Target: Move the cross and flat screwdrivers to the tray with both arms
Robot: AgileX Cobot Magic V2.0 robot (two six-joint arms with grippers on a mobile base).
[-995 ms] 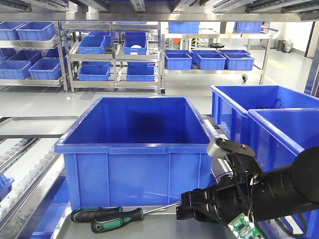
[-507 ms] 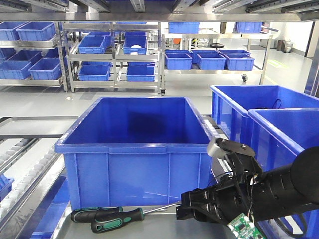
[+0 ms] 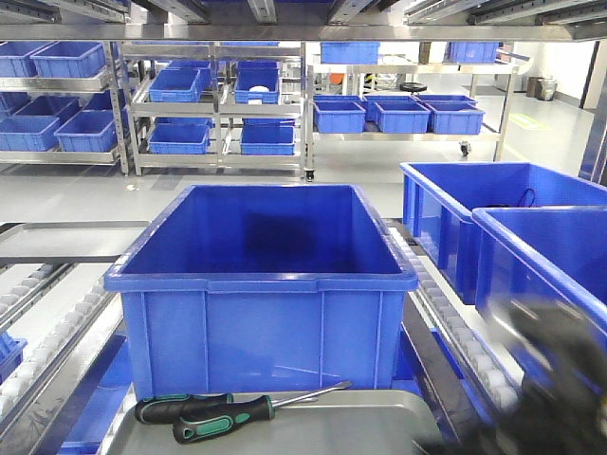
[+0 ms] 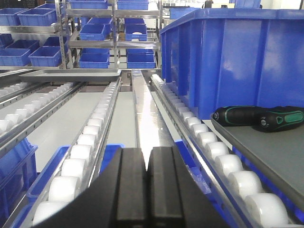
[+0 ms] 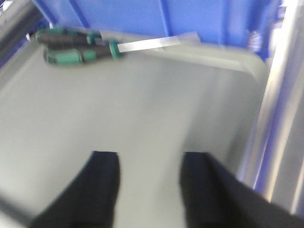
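Two screwdrivers with black and green handles lie side by side on the grey tray, just in front of the big blue bin. One handle lies behind, the other in front with its shaft pointing right. They also show in the left wrist view and the right wrist view. My right gripper is open and empty above the tray's near right part; in the front view its arm is a dark blur at the lower right. My left gripper is shut and empty, left of the tray over the roller rails.
A big blue bin stands right behind the tray. Two more blue bins stand at the right. Roller conveyor rails run to the left of the tray. Shelves with blue bins fill the background.
My right arm has pulled back fast from the tray's right side toward the lower right and is now blurred. The screwdrivers have not moved.
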